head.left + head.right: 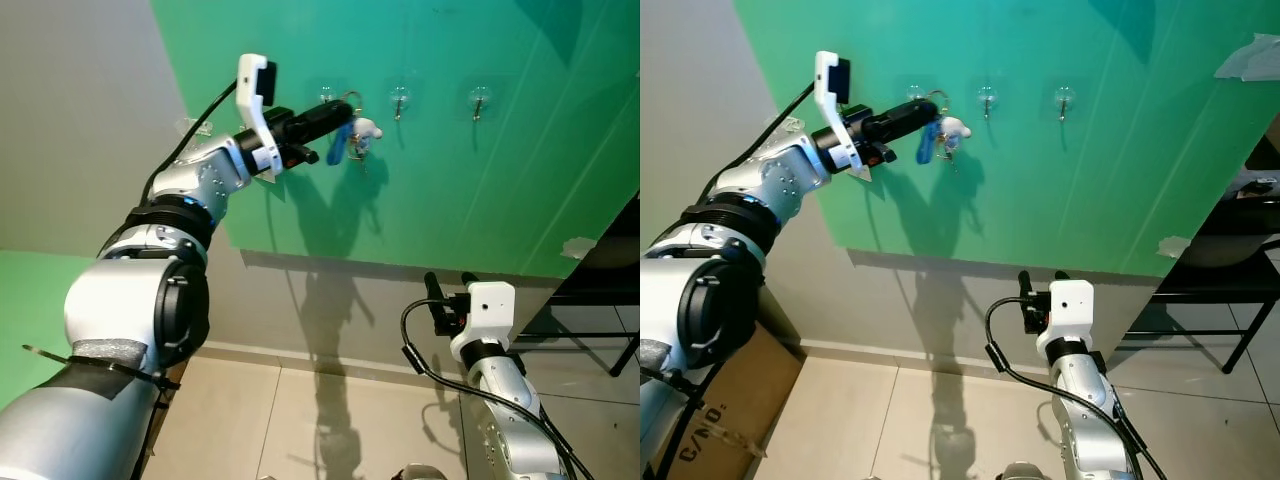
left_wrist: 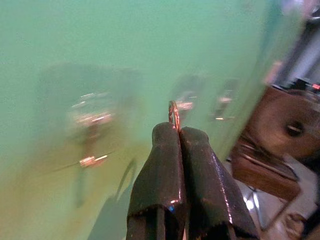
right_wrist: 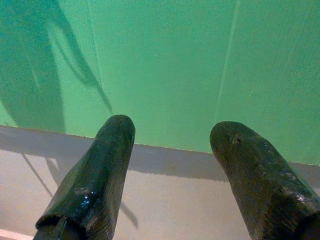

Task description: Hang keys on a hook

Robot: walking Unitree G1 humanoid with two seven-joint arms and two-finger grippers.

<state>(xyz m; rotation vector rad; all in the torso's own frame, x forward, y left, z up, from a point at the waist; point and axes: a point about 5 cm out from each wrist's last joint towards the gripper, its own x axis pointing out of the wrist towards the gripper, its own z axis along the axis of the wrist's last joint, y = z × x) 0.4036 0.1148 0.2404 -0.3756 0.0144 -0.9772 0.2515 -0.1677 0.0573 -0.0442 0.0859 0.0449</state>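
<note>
Your left gripper is raised to a green wall panel, its two black fingers pinched tight on the metal ring of a bunch of keys. A blue tag and a pale fob dangle below the fingertips. The ring sits right at the leftmost visible hook of a row of small clear hooks; the two hooks to its right hang bare. In the left wrist view the ring pokes out just past the closed fingertips, and the hooks beyond are smeared by blur, so you cannot tell whether the ring is over the hook's tip or only beside it.

Your right gripper is held low near the pale band at the foot of the wall, fingers spread wide and holding nothing.

The main risk is letting go too soon: if the ring is not truly seated, the keys will likely drop to the tiled floor. Pushing hard against the wall could also knock what looks like a stick-on hook loose. The swinging fob may snag and tug the ring off as you withdraw.
</note>
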